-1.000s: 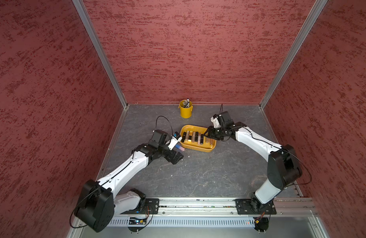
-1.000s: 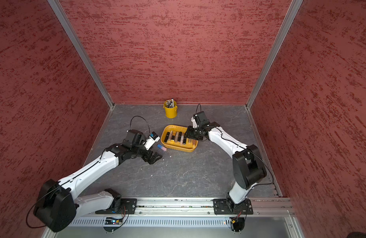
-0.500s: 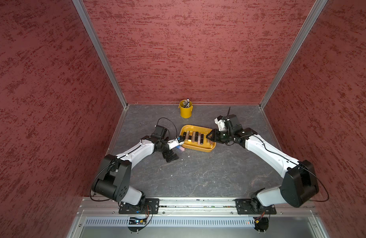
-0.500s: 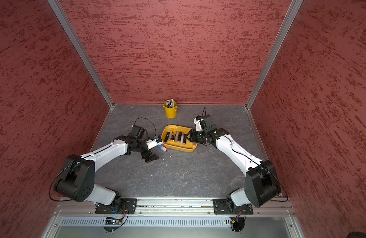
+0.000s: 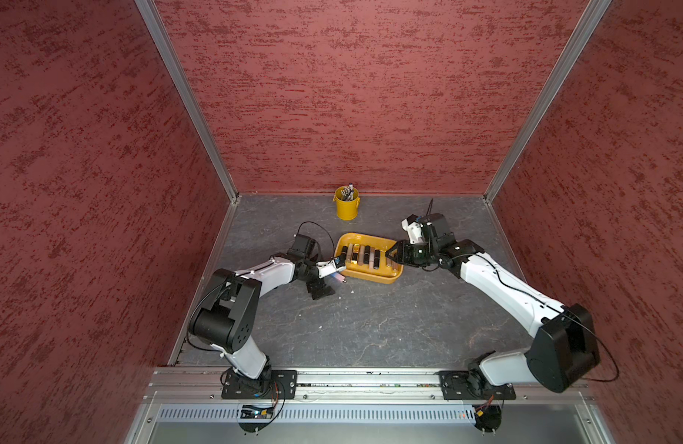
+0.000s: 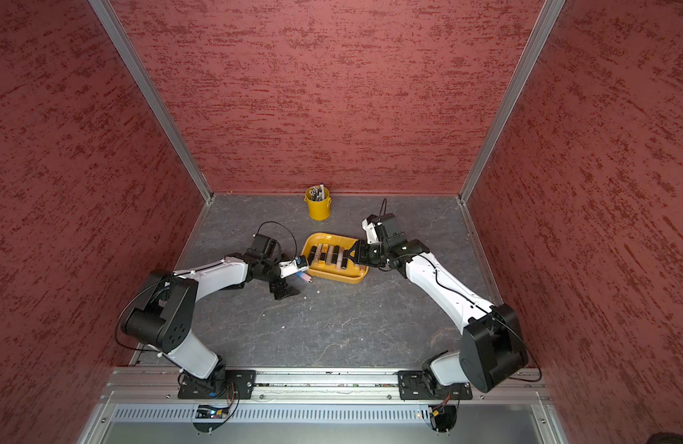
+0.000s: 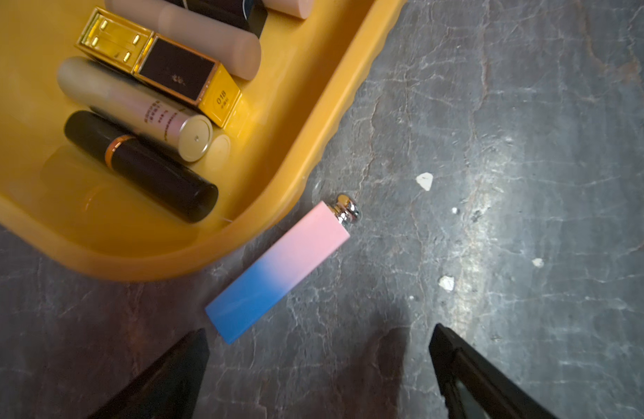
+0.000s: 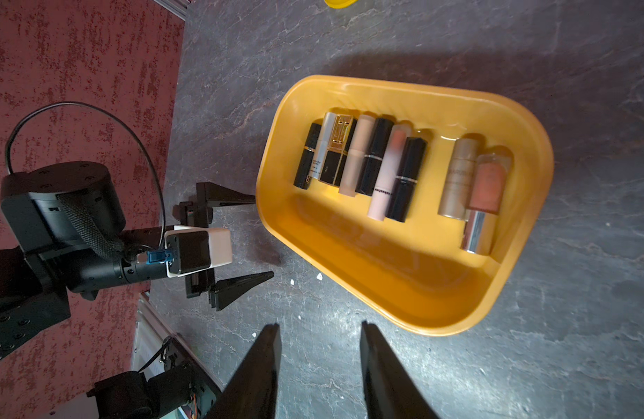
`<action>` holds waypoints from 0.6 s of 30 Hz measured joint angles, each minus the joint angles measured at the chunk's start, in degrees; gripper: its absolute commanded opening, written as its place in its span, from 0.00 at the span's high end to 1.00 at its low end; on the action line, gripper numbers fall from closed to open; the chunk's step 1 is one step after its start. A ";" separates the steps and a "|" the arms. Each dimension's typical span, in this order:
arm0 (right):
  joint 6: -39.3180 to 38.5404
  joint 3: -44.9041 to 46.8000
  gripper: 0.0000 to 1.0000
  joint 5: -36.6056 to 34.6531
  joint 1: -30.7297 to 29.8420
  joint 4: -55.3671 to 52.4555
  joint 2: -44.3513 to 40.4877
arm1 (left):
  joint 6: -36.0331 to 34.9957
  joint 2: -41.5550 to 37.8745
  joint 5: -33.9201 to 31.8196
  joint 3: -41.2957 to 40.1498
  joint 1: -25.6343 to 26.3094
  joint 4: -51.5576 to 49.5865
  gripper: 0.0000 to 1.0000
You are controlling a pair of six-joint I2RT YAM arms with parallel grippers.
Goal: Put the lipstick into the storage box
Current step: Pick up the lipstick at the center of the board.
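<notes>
The lipstick (image 7: 277,270), a pink-to-blue square tube with a silver end, lies on the grey floor against the outside of the storage box (image 7: 331,109) at its left near corner. It also shows in both top views (image 5: 338,278) (image 6: 304,276). The storage box (image 5: 370,276) is a shallow yellow-orange tray. My left gripper (image 7: 318,330) is wide open and empty, its tips just short of the lipstick's blue end. My right gripper (image 8: 318,324) hangs above the floor by the box's right end (image 5: 391,255), jaws apart with nothing between them.
Several lipsticks (image 8: 371,159) lie side by side inside the box. A yellow bucket (image 5: 346,205) with pens stands at the back wall. Red walls close in three sides, and a metal rail (image 5: 370,378) runs along the front. Small white specks (image 7: 424,180) dot the floor.
Both arms have changed posture, their shoulders and elbows swung round. The grippers have stayed near the two ends of the box. The lipstick has not moved.
</notes>
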State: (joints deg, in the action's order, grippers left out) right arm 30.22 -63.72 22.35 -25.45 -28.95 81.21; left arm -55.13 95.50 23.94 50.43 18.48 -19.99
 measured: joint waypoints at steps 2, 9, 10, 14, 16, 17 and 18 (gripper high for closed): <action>0.00 0.00 0.60 0.00 0.00 0.00 0.00 | -0.04 1.38 0.02 1.05 -0.04 0.31 0.00; 0.00 0.09 0.60 0.00 0.00 0.02 0.00 | -0.35 5.31 0.20 5.42 -0.28 -0.63 0.00; 0.00 0.15 0.60 0.00 0.00 0.04 -0.04 | -0.48 5.68 0.24 5.84 -0.33 -1.03 0.00; 0.00 0.70 0.60 0.00 0.00 0.00 -0.44 | -1.03 6.56 0.31 7.37 -0.57 -3.61 0.00; 0.00 0.70 0.60 0.00 0.00 0.07 -0.50 | -1.29 7.15 0.44 8.52 -0.59 -5.22 0.00; 0.00 0.70 0.60 0.00 0.00 0.04 -0.57 | -1.36 7.54 0.48 9.22 -0.59 -6.23 0.00; 0.00 0.70 0.60 0.00 0.00 0.07 -0.63 | -1.44 7.78 0.52 9.57 -0.57 -6.82 0.00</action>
State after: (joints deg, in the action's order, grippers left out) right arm 30.22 -63.02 22.35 -25.45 -28.88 80.58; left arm -56.58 103.28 24.47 60.01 17.91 -26.81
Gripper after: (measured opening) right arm 0.401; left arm 0.999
